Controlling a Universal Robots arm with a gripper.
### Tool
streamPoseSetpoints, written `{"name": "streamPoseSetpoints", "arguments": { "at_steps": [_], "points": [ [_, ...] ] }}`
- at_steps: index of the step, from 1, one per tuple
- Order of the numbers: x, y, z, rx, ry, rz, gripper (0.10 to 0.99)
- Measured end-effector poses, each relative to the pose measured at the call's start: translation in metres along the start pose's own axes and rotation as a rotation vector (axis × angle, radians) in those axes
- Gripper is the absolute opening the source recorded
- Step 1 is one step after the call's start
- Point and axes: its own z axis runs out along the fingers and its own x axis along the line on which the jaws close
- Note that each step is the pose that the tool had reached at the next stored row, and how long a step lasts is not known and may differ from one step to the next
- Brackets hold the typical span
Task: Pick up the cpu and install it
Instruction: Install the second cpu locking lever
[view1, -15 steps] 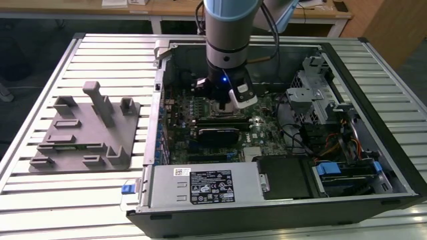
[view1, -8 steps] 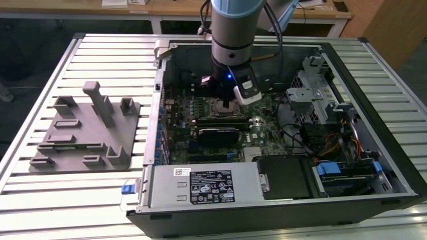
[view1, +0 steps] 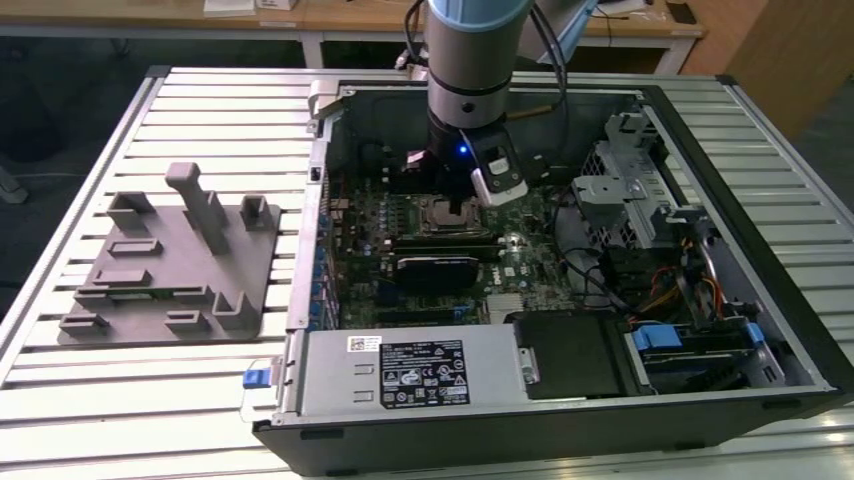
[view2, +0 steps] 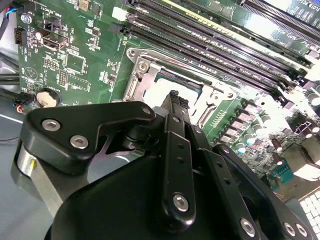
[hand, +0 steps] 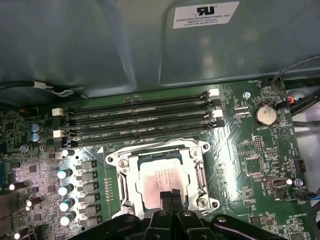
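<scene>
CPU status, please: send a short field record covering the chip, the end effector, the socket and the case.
cpu: silvery-grey square metal-topped chip, lying inside the socket
socket: metal-framed square motherboard socket, frame around the chip
end effector: black two-finger end effector, fingertips close together over the chip's edge; contact unclear
case: open dark computer case on the slatted table
fixture: grey moulded plastic holder on the exterior view's left

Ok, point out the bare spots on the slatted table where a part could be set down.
Bare slats lie between the grey fixture block and the computer case, and along the table in front of the block. Inside the case it is crowded: the gripper hangs over the cpu in its socket.
</scene>
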Motion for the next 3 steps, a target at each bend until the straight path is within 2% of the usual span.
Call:
{"name": "streamPoseSetpoints", "arguments": {
  "at_steps": [3],
  "points": [
    [0.0000,0.0000,0.0000,0.000,-0.0001,0.000,0.106]
  ]
}}
